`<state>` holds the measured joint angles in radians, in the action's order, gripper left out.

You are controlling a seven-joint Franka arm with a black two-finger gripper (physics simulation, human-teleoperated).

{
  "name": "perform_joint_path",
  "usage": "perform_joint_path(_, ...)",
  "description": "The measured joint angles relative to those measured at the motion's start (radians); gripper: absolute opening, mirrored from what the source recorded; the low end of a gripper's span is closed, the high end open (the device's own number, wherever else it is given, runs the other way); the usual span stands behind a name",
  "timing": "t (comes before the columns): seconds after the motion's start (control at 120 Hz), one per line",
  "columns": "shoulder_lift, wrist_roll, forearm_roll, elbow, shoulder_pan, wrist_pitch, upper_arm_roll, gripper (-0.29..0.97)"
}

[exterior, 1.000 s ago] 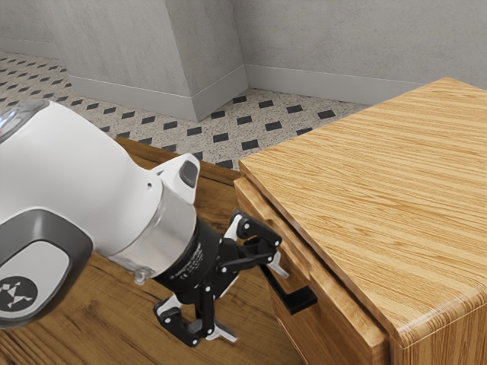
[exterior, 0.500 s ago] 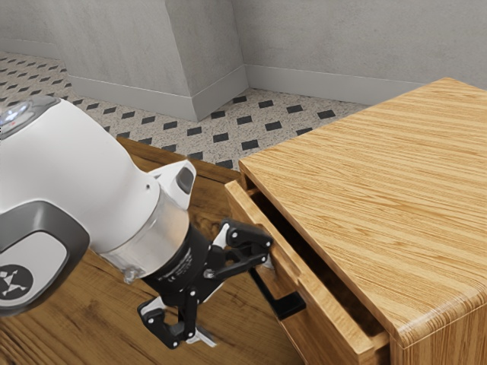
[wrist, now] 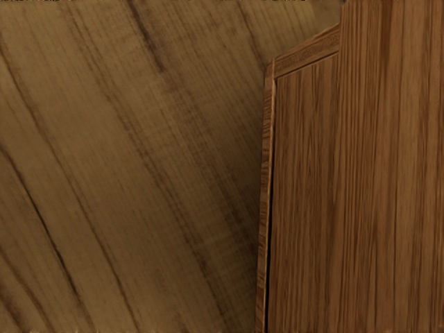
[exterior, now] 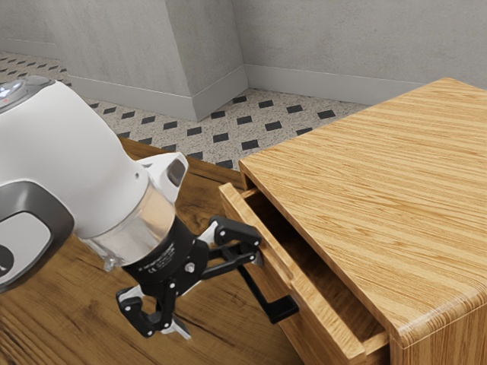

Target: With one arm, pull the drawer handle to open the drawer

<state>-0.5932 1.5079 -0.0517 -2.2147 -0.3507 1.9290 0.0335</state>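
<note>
- The jaws are spread wide with nothing clamped between them. The upper finger (exterior: 237, 240) sits right at the upper end of the drawer handle (exterior: 268, 295), and the lower finger (exterior: 148, 319) hangs over the worktop (exterior: 68, 327).
- The handle is a black bar standing off the drawer (exterior: 262, 245) front.
- The drawer stands partly open, with a dark gap showing under the cabinet (exterior: 380, 190) top.
- The hand slants down toward the exterior view's right, and the white arm (exterior: 76, 175) comes in from that view's left.
- In the wrist view a light wood panel (wrist: 347, 180) stands over the darker worktop.
</note>
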Motion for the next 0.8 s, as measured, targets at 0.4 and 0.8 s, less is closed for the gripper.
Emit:
perform_joint_path(0.4, -0.007, -0.034, -0.012, 0.017, 0.000, -0.023, -0.010, 0.67)
perform_joint_path(0.8, -0.090, -0.052, -0.017, -0.009, 0.008, -0.075, -0.014, 0.67)
